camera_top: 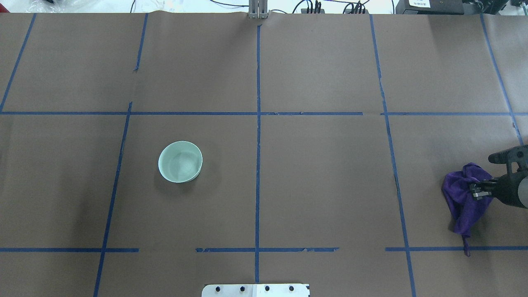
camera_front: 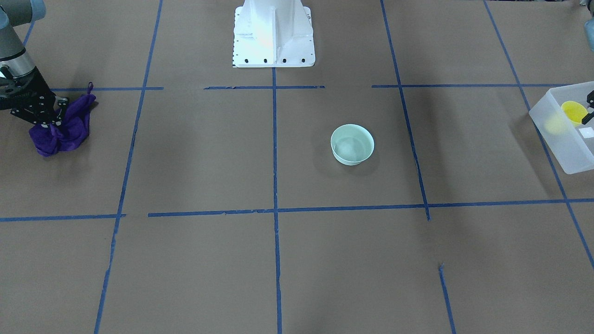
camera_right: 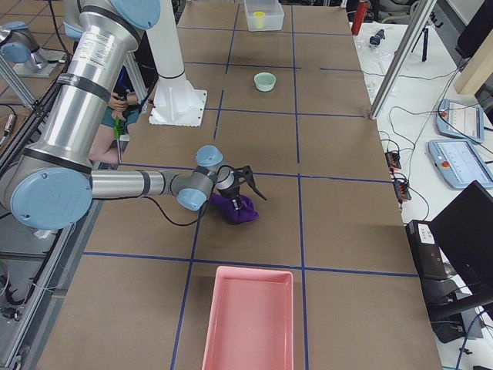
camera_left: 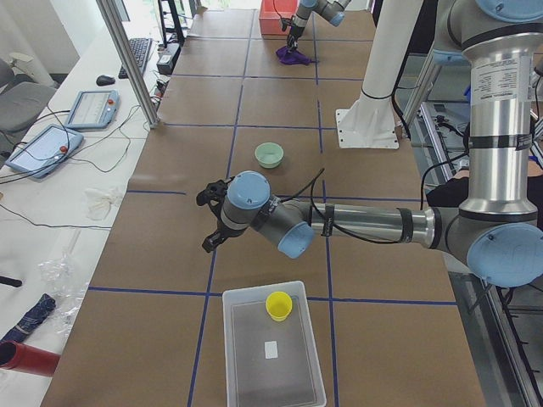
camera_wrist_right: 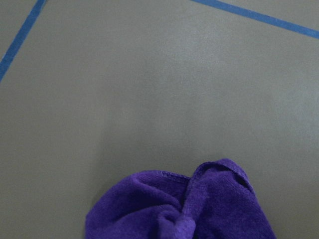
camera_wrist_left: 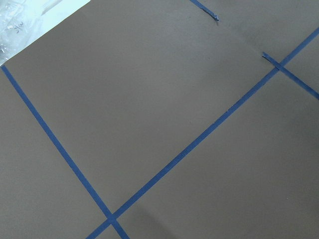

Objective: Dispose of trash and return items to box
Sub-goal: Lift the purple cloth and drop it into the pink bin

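Cloth bunches in the right hand, clenched on it near the bench's right end; trailing folds may slip free. Left hand hangs spread, empty; bowl waits mid-bench, cup sits in box at left end.

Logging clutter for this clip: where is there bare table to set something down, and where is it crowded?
Bare: the wide middle between the mint bowl and the purple cloth, plus the operators'-side squares. Crowded: the right gripper at the cloth, and the box end, where the yellow cup sits and the left gripper hovers.
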Controlling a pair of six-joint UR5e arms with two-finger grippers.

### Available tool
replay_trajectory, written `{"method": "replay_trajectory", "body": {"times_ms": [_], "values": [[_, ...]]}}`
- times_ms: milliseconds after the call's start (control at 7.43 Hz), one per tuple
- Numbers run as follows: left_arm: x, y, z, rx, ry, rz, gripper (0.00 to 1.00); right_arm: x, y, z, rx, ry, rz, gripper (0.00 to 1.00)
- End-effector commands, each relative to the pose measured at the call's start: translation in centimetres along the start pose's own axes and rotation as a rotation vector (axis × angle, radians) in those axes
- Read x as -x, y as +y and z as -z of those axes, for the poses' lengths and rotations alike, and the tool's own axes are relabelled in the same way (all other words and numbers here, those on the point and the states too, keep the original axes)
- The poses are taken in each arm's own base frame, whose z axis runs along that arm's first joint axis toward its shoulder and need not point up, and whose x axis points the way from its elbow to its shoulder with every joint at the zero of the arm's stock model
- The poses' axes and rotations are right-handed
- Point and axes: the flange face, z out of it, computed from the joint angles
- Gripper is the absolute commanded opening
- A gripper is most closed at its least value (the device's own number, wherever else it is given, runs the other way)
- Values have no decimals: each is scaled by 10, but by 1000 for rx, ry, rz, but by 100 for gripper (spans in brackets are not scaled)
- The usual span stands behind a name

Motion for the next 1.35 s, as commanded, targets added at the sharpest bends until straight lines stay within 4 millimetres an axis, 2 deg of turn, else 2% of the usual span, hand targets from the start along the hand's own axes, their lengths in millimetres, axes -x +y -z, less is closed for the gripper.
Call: {"method": "replay_trajectory", "body": {"times_ms": [0, 135, 269, 538, 673, 808, 942, 1077, 1212], "values": [[1, -30, 6, 22, 2, 25, 100, -53, -36, 56, 27, -86, 40, 0], [-9, -56, 21, 45, -1, 50, 100, -91, -52, 97, 41, -136, 49, 0], [-19, -74, 31, 56, 0, 60, 100, -126, -71, 138, 28, -137, 81, 0], [-28, -104, 43, 22, -10, 179, 100, -209, -94, 194, 89, -64, 165, 0], [-35, -118, 45, 8, -35, 217, 100, -254, -111, 235, 126, -44, 210, 0], [-55, -135, 37, 5, -12, 222, 100, -299, -119, 258, 170, -25, 264, 0], [-81, -158, 19, 11, 14, 274, 100, -349, -96, 226, 236, -52, 317, 0], [-99, -176, 5, 14, 4, 298, 100, -380, -78, 192, 244, -60, 321, 0], [-124, -203, -12, 7, -2, 333, 100, -421, -48, 145, 235, -56, 324, 0]]}}
